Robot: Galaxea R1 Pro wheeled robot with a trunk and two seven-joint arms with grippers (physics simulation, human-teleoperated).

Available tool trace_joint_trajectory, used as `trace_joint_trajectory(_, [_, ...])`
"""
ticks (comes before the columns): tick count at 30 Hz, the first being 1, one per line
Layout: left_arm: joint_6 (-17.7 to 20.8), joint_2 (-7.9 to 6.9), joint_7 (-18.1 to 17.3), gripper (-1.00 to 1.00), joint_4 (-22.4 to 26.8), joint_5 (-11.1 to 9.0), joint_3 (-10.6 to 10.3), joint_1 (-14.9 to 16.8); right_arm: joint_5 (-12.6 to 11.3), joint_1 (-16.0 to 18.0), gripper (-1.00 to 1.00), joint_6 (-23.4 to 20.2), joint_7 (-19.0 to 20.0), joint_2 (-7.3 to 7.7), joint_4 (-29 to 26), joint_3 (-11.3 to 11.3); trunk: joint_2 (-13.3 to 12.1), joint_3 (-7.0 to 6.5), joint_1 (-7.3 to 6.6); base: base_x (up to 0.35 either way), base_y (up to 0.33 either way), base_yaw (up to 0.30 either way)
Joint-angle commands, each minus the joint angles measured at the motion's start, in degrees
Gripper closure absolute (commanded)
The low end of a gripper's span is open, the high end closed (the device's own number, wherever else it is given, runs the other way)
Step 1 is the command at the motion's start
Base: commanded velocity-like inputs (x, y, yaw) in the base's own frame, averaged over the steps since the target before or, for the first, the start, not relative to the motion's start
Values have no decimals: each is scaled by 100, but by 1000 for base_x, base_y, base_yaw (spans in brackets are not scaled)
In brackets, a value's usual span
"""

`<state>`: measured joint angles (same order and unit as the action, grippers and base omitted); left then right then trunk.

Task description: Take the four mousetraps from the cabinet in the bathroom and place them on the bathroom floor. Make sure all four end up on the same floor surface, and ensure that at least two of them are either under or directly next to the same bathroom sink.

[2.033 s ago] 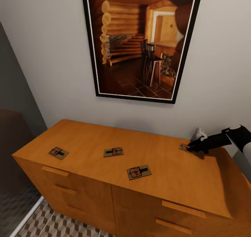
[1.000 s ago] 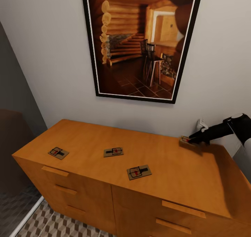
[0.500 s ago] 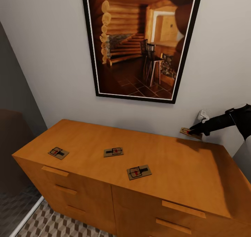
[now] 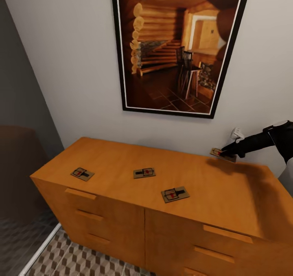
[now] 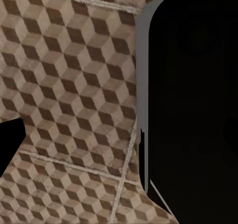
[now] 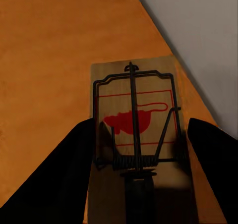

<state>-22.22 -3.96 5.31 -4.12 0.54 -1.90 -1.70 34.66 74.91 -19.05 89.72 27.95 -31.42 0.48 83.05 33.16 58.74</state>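
Gripping mousetrap (image 4: 222, 153) in right gripper (image 4: 228, 151), fingers (image 6: 59, 179) closed on board sides, long axis along fingers; lifted clear above cabinet (image 4: 122, 162) far right; left gripper fingers: could not tell.

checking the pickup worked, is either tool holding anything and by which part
The right tool holds one mousetrap by its long side edges at the spring end, lifted off the cabinet. Three other mousetraps lie on the cabinet.

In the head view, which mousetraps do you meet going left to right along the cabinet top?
Leftmost tan wooden mousetrap → middle mousetrap → mousetrap nearest the front edge → mousetrap held above the orange-brown cabinet by the right gripper.
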Motion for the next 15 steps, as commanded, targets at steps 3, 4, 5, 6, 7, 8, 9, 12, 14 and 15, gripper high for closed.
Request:
trace_joint_trajectory(3, [-28,1,23,-100,-10,8,-21,3,23,6,100,-60,28,0,0,4,3,4,-1,-133,260,0])
trace_joint_trajectory(4, [-28,1,21,-100,-10,8,-21,3,23,6,100,-61,28,0,2,8,3,4,-1,-145,262,0])
trace_joint_trajectory(5, [-28,1,21,-100,-10,8,-21,3,23,4,100,-62,28,0,2,7,3,4,-1,-150,262,0])
trace_joint_trajectory(6, [-28,1,22,-100,-10,8,-21,3,23,5,100,-63,28,0,3,9,3,4,-1,-160,261,0])
trace_joint_trajectory(7, [-28,1,20,-100,-10,8,-21,3,23,3,100,-63,28,0,5,10,3,4,-1,-163,261,0])
trace_joint_trajectory(8, [-28,1,20,-100,-10,8,-21,3,23,4,100,-61,28,0,8,11,3,4,-1,-169,260,0])
trace_joint_trajectory(9, [-28,1,19,-100,-10,8,-21,3,23,5,100,-62,28,0,9,12,3,4,-1,-174,257,0])
trace_joint_trajectory(12, [-28,1,18,-100,-10,8,-32,3,23,6,100,-63,28,0,30,12,3,4,-1,-207,233,0])
trace_joint_trajectory(14, [-28,-1,18,-100,-10,8,-39,3,23,6,100,-61,28,0,43,13,3,4,-1,-230,215,0])
trace_joint_trajectory(15, [-28,-1,19,-100,-10,8,-41,3,23,4,100,-59,28,0,48,13,3,4,-1,-237,210,0])
